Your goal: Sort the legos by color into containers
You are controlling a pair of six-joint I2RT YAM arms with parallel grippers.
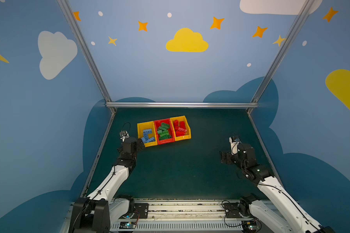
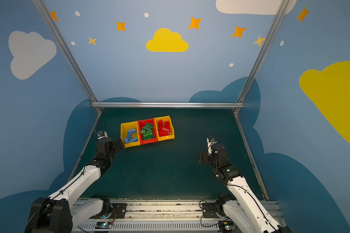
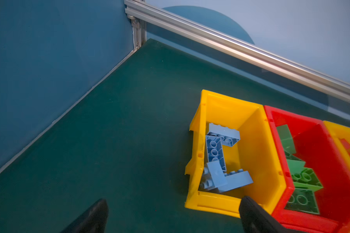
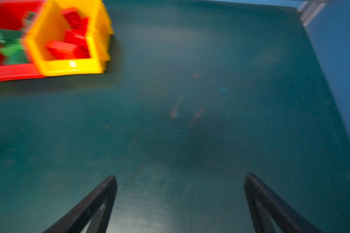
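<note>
Legos are in neither gripper. The left gripper [image 3: 173, 201] is spread wide with nothing between its dark, tapered fingers [image 3: 253, 213]. One finger hangs right at the near rim of the left yellow bin [image 3: 226, 100]. The right gripper [image 4: 180, 176] is spread just as wide and bare, over open mat [image 4: 190, 121], well apart from the containers.

Further out, the light blue bricks [image 3: 215, 149] lie in that left yellow bin. The green bricks [image 1: 163, 132] are in the red middle bin [image 1: 166, 141], and the red bricks [image 1: 180, 129] are in the right yellow bin [image 1: 182, 138]. By colour, the sorting looks finished.

The main risk is the finger by the rim. A sideways or downward move could catch the wall, and because the three bins sit joined in a row, a push on one would likely shift them all. They are hard, glossy plastic with thin walls and a low front lip, so on this flat, faintly scuffed mat they would probably slide rather than hold.

The bricks are chunky, studded and rigid, and they are heaped loosely. Some are tilted and some show their hollow ringed undersides. The green pile looks the fullest, and a jolt might send one over the lip.

The right wrist view is smeared, so a small stray piece there cannot quite be ruled out. Both top views show none loose on the mat.
</note>
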